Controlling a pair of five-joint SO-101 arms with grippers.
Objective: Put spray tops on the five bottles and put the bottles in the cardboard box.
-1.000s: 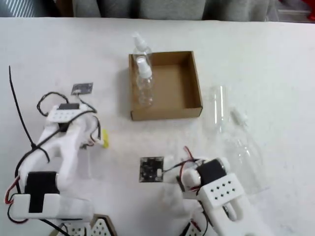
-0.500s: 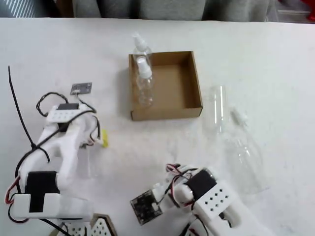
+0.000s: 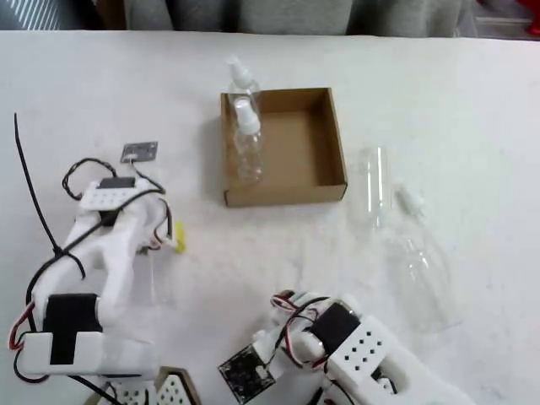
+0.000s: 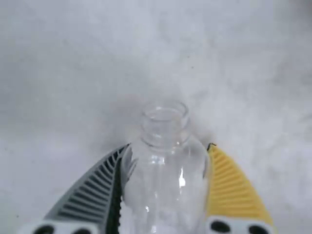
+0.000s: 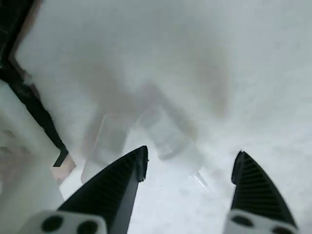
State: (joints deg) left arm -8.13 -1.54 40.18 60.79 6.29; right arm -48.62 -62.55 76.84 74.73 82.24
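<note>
We see the left claw (image 4: pixel 168 148) clamped on a clear plastic topless bottle (image 4: pixel 165 161), grey and yellow fingers (image 4: pixel 229 185) pressed to its sides. The bottle's long axis runs away from the wrist camera, open neck pointing outward over the white surface (image 4: pixel 73 58). The right claw (image 5: pixel 191 152) hangs with its black fingers (image 5: pixel 122 185) apart above a blurred pale spray top (image 5: pixel 168 134) lying on the surface; we cannot tell which way it points. The brown cardboard box (image 3: pixel 325 152) holds a capped clear bottle (image 3: pixel 247 139) along its left wall, spray head toward the far side. A second capped bottle (image 3: pixel 240 78) sits just beyond the box's far left corner. Two more clear bottles (image 3: pixel 418 270) lie right of the box, faint against the surface.
</note>
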